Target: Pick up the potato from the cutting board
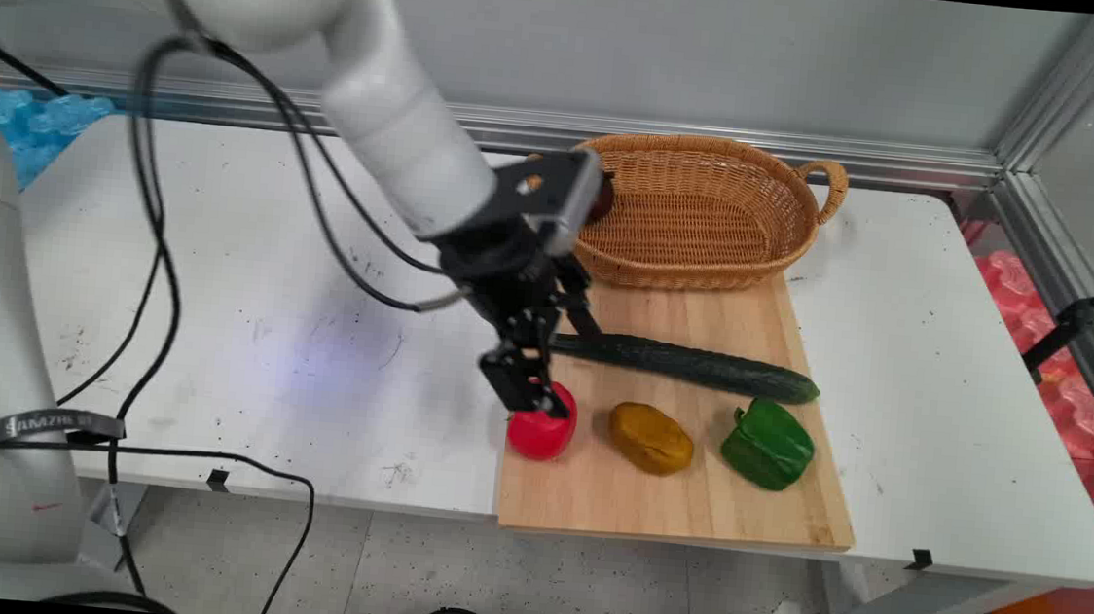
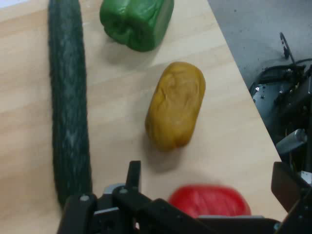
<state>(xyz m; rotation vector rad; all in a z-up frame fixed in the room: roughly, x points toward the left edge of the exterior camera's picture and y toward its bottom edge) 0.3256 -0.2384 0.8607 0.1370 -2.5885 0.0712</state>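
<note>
Gripper [image 1: 540, 396] position: well above the near-left part of the wooden cutting board [image 1: 746, 513], higher than the red object [image 1: 542, 434]. In the main view the black fingers hide part of this object's upper surface from sight. In the hand view the red object [image 2: 209, 201] sits between the linkage on one side and the finger at the other edge of the picture, so the jaws stand apart. The pads do not press on it.

Items beyond the gripper, on the same board:
- Yellow-brown potato-shaped object [image 1: 651, 438], next past the red one, apart from it; it appears just ahead of the fingers in the hand view [image 2: 175, 105].
- Green bell pepper [image 1: 768, 445], farther out in the same row.
- Cucumber [image 1: 689, 365], long and dark green, lying alongside that row on the side toward the wall, with one end close beside the gripper linkage in the hand view.

Wicker basket [image 1: 708, 251]: behind the hand, touching the board's far edge, on the white table [image 1: 214, 320].
</note>
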